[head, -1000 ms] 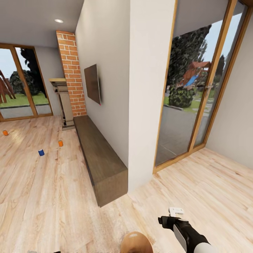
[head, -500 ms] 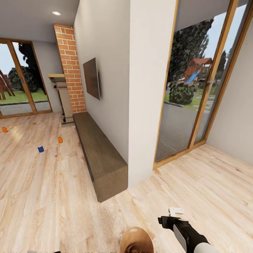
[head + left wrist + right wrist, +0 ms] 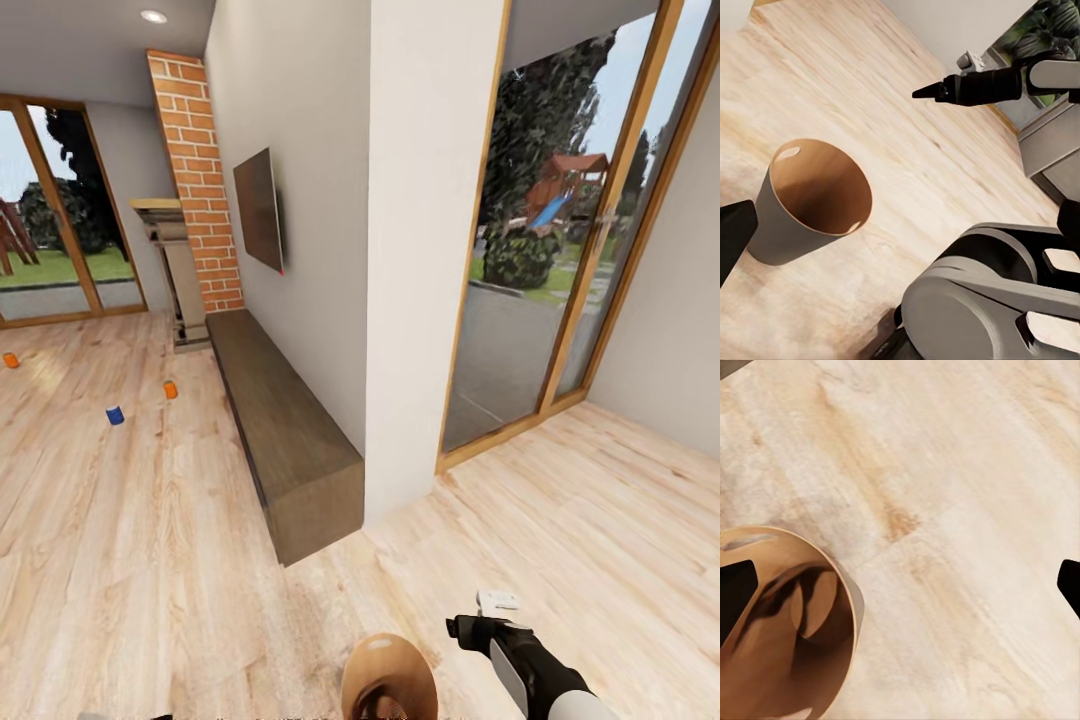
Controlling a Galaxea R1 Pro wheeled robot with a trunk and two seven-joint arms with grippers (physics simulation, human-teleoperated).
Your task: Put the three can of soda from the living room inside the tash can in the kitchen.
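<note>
From the head view the living room opens toward nine o'clock, where the three cans stand on the plank floor (image 3: 120, 520): an orange can (image 3: 171, 389) nearest the low dark-wood cabinet (image 3: 285, 440), the dark blue can (image 3: 115, 415) a little nearer the camera at about nine o'clock, and a second orange can (image 3: 10, 360) well apart from both at the picture's nine-o'clock edge. Behind the cabinet rise the brick fireplace (image 3: 197, 190) and a flat dark screen (image 3: 259, 210) on the white wall, with wood-framed glass doors (image 3: 560, 240) toward one o'clock. The trash can (image 3: 389, 680) sits at six o'clock in the head view, its orange-brown inside turned up, and the left wrist view shows it upright, tapered, with a small slot near the rim (image 3: 810, 201). A dark edge of the left gripper (image 3: 733, 232) lies just beside its wall, not holding it. The right gripper (image 3: 497, 608) hangs at five o'clock on its black-and-white arm, apart from the trash can; in the right wrist view its dark fingertips (image 3: 1069, 585) sit at opposite edges, spread wide, the left one over the trash can's opening and the right one over bare floor, with nothing held between them.
</note>
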